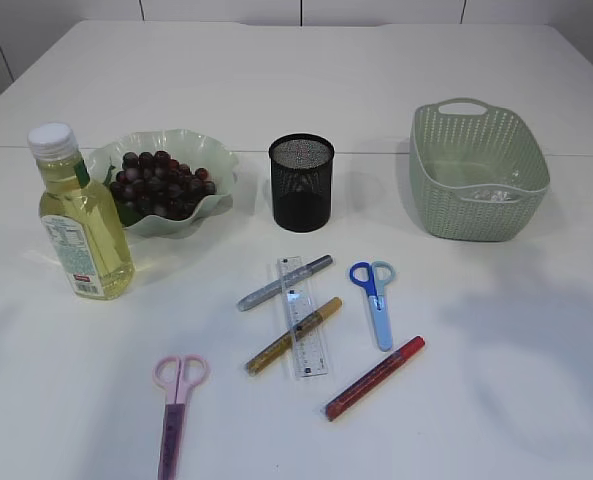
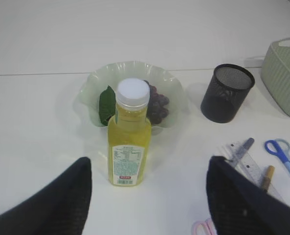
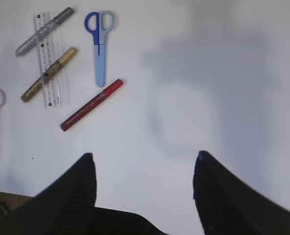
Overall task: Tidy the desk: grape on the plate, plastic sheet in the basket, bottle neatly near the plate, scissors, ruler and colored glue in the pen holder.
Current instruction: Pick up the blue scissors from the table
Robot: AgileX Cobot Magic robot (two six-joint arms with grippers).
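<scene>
A yellow bottle [image 1: 81,220] with a white cap stands upright at the left, beside the pale green plate [image 1: 216,165] that holds dark grapes [image 1: 161,183]. The black mesh pen holder [image 1: 301,182] stands at the centre. A clear ruler [image 1: 303,315], silver [image 1: 284,282], gold [image 1: 293,335] and red [image 1: 374,377] glue pens, blue scissors [image 1: 376,300] and pink scissors [image 1: 176,410] lie in front. A plastic sheet [image 1: 491,195] lies in the green basket [image 1: 476,170]. My left gripper [image 2: 148,169] is open, well back from the bottle [image 2: 129,132]. My right gripper [image 3: 144,159] is open over bare table.
The table is white, with a seam across the back. In the right wrist view the pens, ruler [image 3: 48,58] and blue scissors [image 3: 100,46] lie to the upper left of my gripper. Neither arm shows in the exterior view.
</scene>
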